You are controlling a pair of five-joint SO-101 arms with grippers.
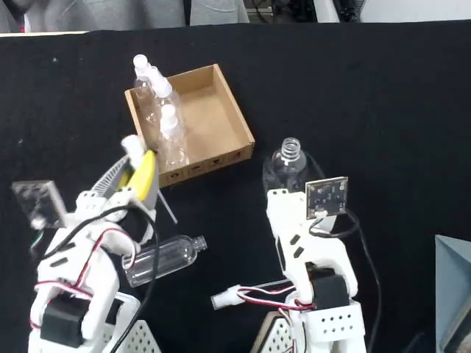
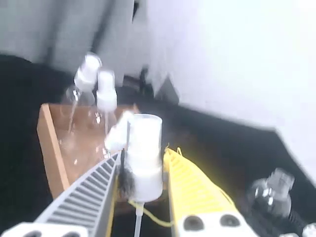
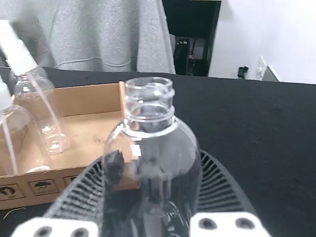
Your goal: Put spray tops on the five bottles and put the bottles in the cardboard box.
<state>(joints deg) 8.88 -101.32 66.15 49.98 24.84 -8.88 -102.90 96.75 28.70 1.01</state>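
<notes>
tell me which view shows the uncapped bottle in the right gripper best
The right wrist view: the bottle stands close and upright in the right gripper, its open neck plain. The high view shows it smaller, from above. The left wrist view catches it far off.

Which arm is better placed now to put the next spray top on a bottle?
Left. The left gripper holds a spray top, while the right gripper holds an open bottle upright, its neck uncapped, near the cardboard box.
</notes>
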